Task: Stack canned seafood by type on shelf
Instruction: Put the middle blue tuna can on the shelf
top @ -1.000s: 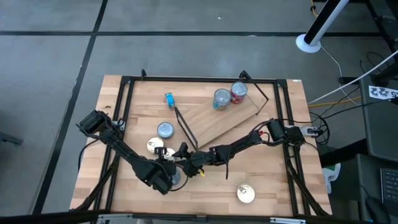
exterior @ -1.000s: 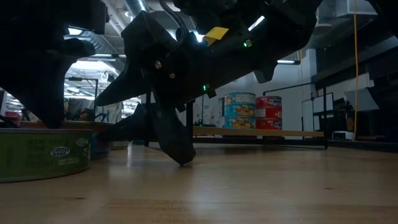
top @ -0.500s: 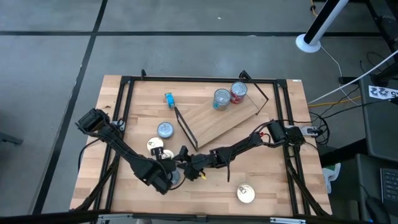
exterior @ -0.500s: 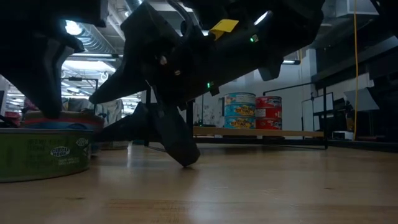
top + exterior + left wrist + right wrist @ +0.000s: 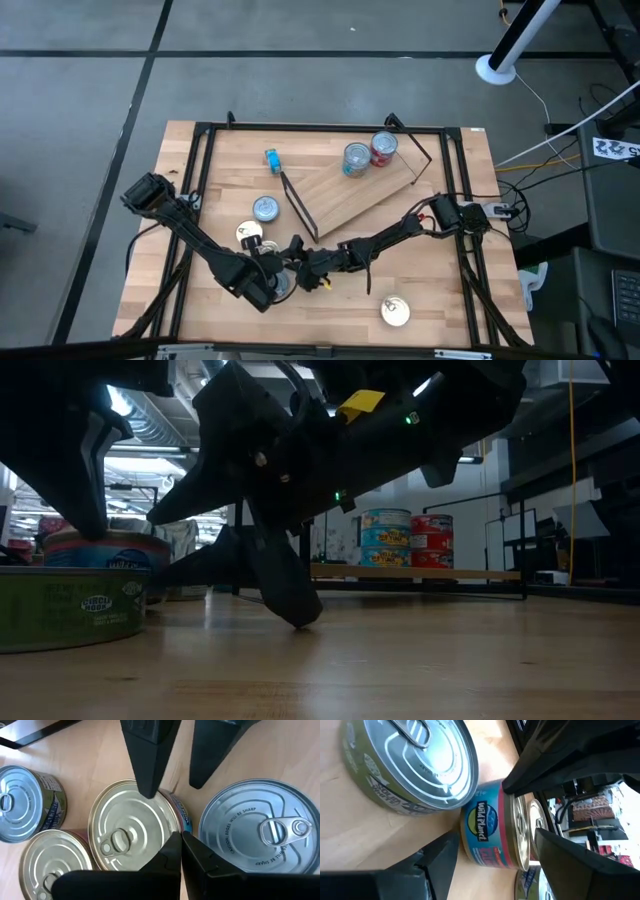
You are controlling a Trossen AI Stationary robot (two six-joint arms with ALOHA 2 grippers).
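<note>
A tin with a blue-and-red side (image 5: 130,820) stands lid up near the table's front, beside a bigger green tin (image 5: 70,610). My left gripper (image 5: 181,842) is shut at its rim. My right gripper (image 5: 496,835) comes in from the right and is open. One of its fingers (image 5: 440,860) is by the tin's bottom near the table, and the other (image 5: 565,855) is over the lid. The shelf (image 5: 360,195) lies slanted at the back. A blue stack (image 5: 356,158) and a red stack (image 5: 383,148) stand on it. My left gripper pinches the blue-and-red tin at the lid's rim (image 5: 172,822), on the side toward the green tin. The fingers come from above, slanting down. The tin stays lid up and raised; the green tin hides its bottom in the low view. My right gripper: I cannot tell whether it touches the tin.
Two more tins (image 5: 265,208) (image 5: 250,236) stand just left of my grippers. Another (image 5: 395,312) is at the front right. A small blue object (image 5: 272,158) lies at the back left. Black frame bars (image 5: 200,180) run along the table's edges.
My left gripper has risen a little and rolled about its own axis, staying shut. The blue-and-red tin has come up with it and now shows above the green tin in the low view.
</note>
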